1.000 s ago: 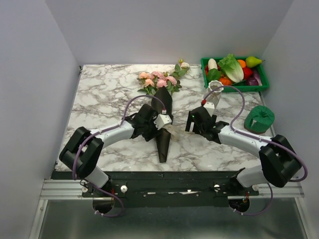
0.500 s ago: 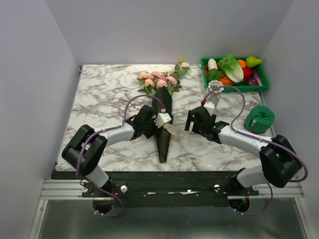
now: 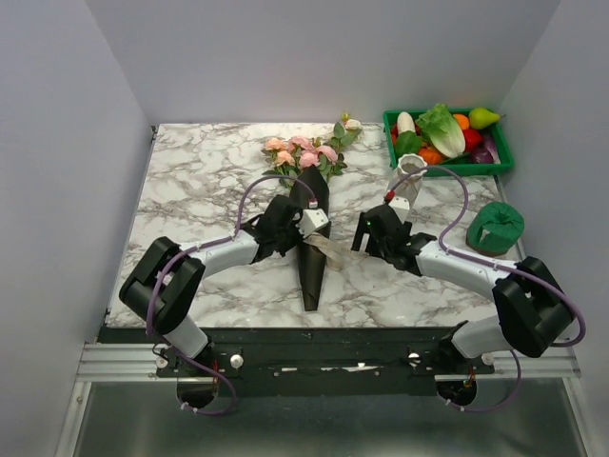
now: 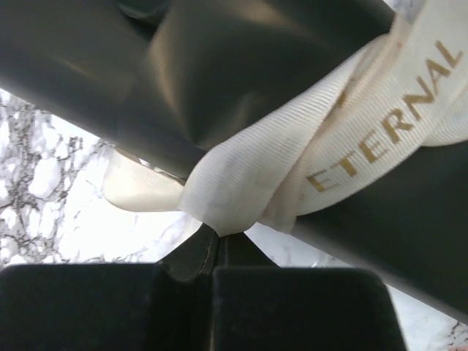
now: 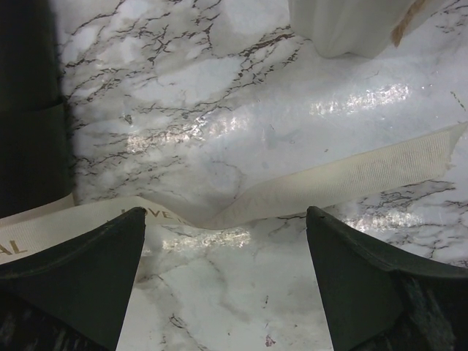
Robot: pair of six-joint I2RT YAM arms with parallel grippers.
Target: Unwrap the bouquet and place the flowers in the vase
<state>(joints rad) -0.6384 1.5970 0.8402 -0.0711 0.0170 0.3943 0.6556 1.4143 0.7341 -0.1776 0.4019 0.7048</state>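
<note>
1. Ribbon (image 4: 292, 168) pinched! The left gripper (image 4: 219, 252) was half open a second ago and has now snapped closed. The fold of the cream ribbon, lettered "ETERNAL" in gold, is nipped right at its fingertips.
2. From above, that left gripper (image 3: 306, 227) sits on the black wrapper (image 3: 312, 271) at the waist of the bouquet (image 3: 314, 186). It has edged a touch toward the far side since a second ago.
3. The bouquet itself has not budged. It lies flat mid-table and wrapped, with the flowers (image 3: 304, 155) toward the far edge and the wrapper's tip toward the near edge.
4. The right gripper (image 3: 364, 231) hangs just right of the wrapper, jaws as wide apart as before and gripping nothing. Its wrist view shows a loose ribbon tail lying on the marble (image 5: 219, 95) between the two fingers (image 5: 88, 270).
5. The vase (image 3: 407, 181) stands upright just beyond the right gripper, in the same spot as before. The green crate (image 3: 447, 164) of vegetables sits behind it at the far right.
</note>
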